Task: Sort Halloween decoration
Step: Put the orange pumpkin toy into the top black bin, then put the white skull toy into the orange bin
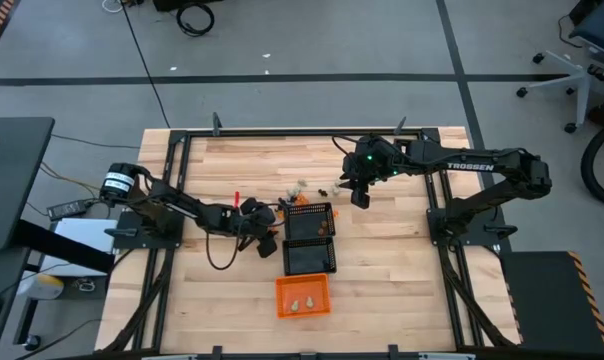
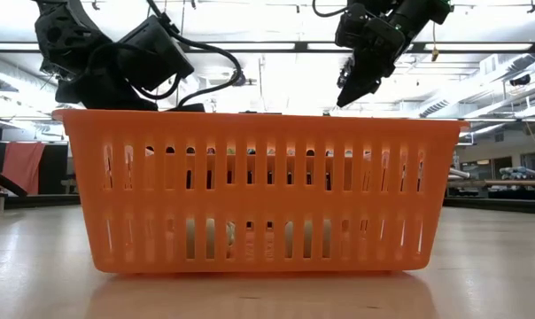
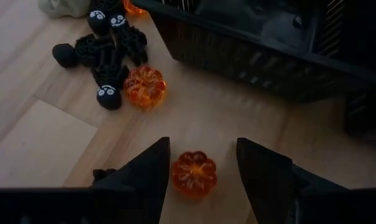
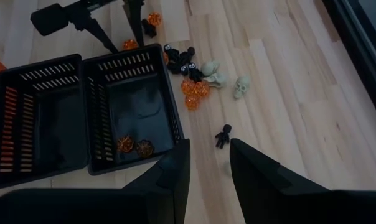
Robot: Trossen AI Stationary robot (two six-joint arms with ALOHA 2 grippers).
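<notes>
Straddling an orange pumpkin trinket point(image 3: 193, 174) on the table just beside a black mesh basket point(image 3: 256, 56), the left gripper point(image 3: 203, 177) is held low with jaws spread. The trinket is judged light, hard and slick; a grip across its ribbed sides is advised. Being round, it lies flat with no long axis. The right gripper point(image 4: 208, 163), jaws spread, is held above a black figure point(image 4: 223, 135).

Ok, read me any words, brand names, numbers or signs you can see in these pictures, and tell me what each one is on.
"TROSSEN": white letters on the right arm's forearm, read in the high view.
Nothing else can be read. The left arm shows no legible marking, and neither do the orange basket, the black mesh baskets or the trinkets on the table.
</notes>
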